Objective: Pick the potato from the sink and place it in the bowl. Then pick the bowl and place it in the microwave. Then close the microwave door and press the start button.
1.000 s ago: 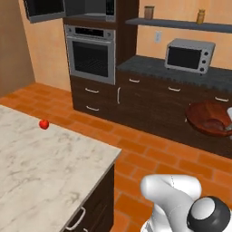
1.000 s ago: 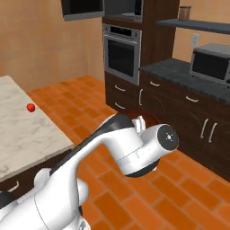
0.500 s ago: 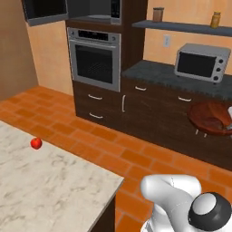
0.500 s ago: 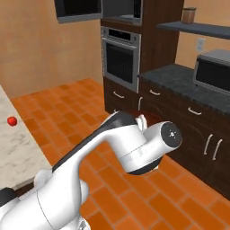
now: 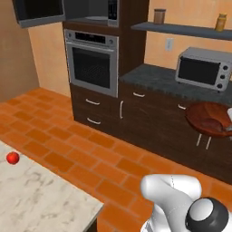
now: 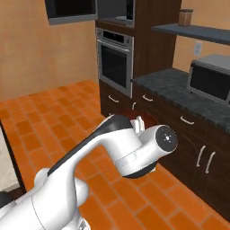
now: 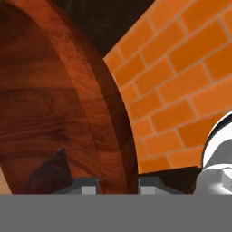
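My gripper (image 7: 117, 183) is shut on the rim of the reddish-brown wooden bowl (image 7: 54, 113), whose wall runs up between the fingertips. The potato (image 7: 47, 174) is a dark lump lying inside the bowl. In the left base view the bowl (image 5: 206, 115) hangs in the air at the right, with the potato (image 5: 210, 124) in it and the gripper (image 5: 229, 113) at its right edge. The microwave (image 5: 90, 10) sits high in the dark cabinetry, its black door (image 5: 38, 11) swung open to the left. The sink is out of view.
A steel wall oven (image 5: 93, 65) stands below the microwave. A small silver toaster oven (image 5: 204, 68) sits on the dark counter (image 5: 158, 77) over drawers. A marble island (image 5: 41, 199) with a red ball (image 5: 12, 157) lies at the lower left. Orange brick floor (image 5: 68, 136) lies between.
The whole scene has shifted as the base drove: the oven and cabinets have come closer and the marble island has slid to the lower left. The bowl stays in the grip.
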